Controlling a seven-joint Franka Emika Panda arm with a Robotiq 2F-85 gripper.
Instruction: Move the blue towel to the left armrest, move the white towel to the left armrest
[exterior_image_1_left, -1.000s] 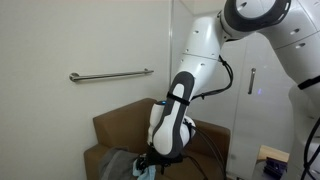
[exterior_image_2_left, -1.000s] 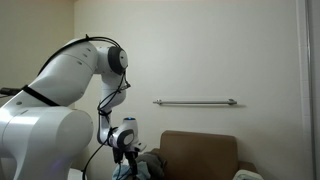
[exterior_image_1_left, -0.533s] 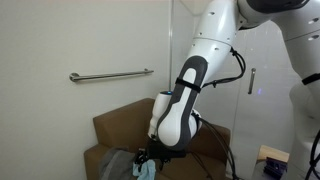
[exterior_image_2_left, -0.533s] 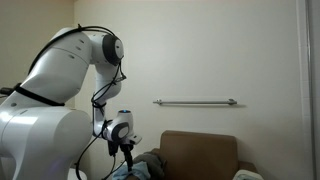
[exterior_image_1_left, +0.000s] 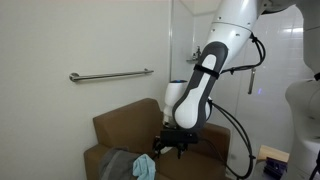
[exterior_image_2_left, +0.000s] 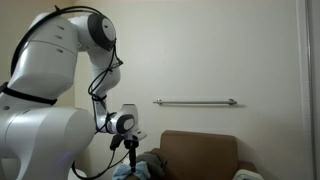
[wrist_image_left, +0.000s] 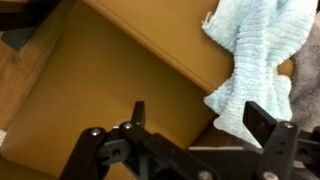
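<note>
Wrist view, nearest item: the black two-finger Robotiq gripper (wrist_image_left: 201, 112) has its jaws spread wide apart. Nothing is held between them.

Just beyond the fingers (wrist_image_left: 137, 112) lies the small light sky-blue terry towel (wrist_image_left: 255, 40). It is crumpled and draped over a padded edge of the brown upholstered couch (wrist_image_left: 90, 80), with its lower corner hanging down towards the finger on the right of the view. No contact between finger and towel can be confirmed. Which part of the couch this edge belongs to cannot be told from this view.

In an exterior view the gripper (exterior_image_1_left: 177, 148) hangs low over the seat area, at the end of the white Panda arm (exterior_image_1_left: 205, 70). The blue towel (exterior_image_1_left: 145, 166) sits just beside it, towards the frame's left and slightly lower. It rests next to a larger dull gray cloth (exterior_image_1_left: 116, 164), and the two appear to touch. Both cloths lie in front of the couch's brown backrest (exterior_image_1_left: 125, 122).

In an exterior view from the opposite angle, the arm (exterior_image_2_left: 40, 90) fills the near side. The gripper (exterior_image_2_left: 131, 158) points down at the couch's near end. The cloths below it can be told apart.

Furthest back, in both exterior views, a horizontal metal grab bar (exterior_image_1_left: 110, 75) (exterior_image_2_left: 195, 101) is fixed to the pale wall above the couch.
</note>
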